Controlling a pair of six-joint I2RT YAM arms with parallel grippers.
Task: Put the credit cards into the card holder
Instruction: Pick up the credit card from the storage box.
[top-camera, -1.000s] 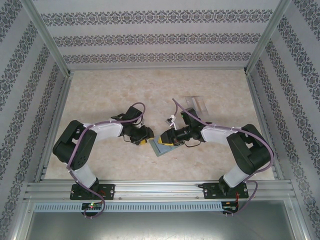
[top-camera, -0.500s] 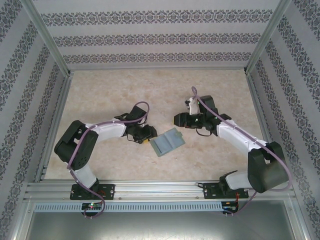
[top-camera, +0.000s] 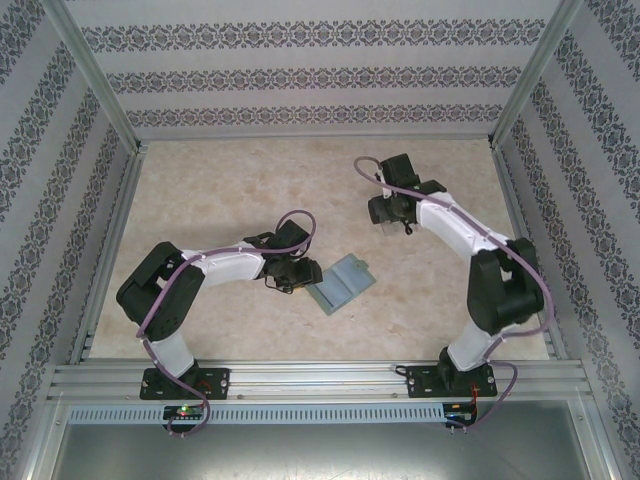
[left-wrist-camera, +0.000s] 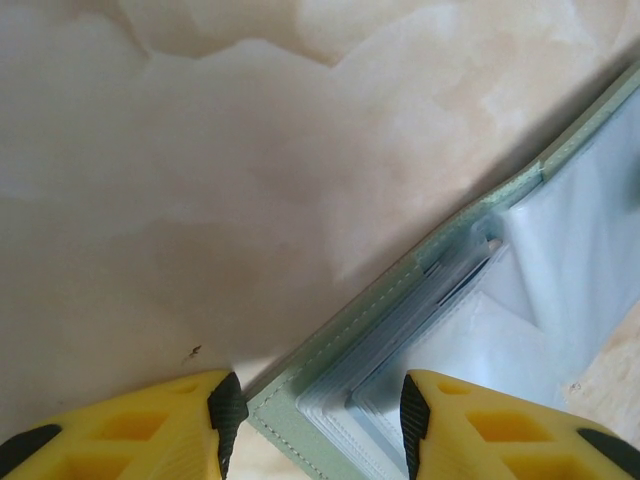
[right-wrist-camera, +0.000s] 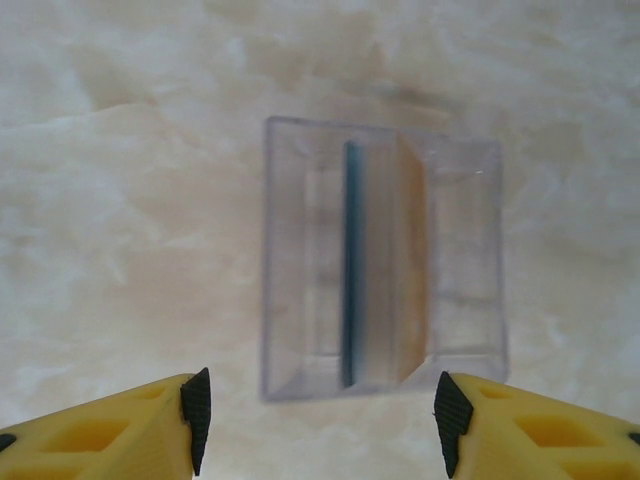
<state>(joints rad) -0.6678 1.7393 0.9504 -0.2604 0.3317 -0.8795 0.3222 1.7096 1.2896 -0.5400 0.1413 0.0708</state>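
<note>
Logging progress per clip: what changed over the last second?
The right tool left the card holder and swung away to the far side, now open above the clear box holding the credit cards. The left tool edged right to straddle the holder's corner. The holder stayed open, roughly in place.

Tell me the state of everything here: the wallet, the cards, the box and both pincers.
card holder: open, lying flat on the table.
credit cards: standing on edge in the clear box.
clear box: on the table, holding both cards.
left pincer: open, holder's corner between its fingers.
right pincer: open, empty, over the box.
</note>
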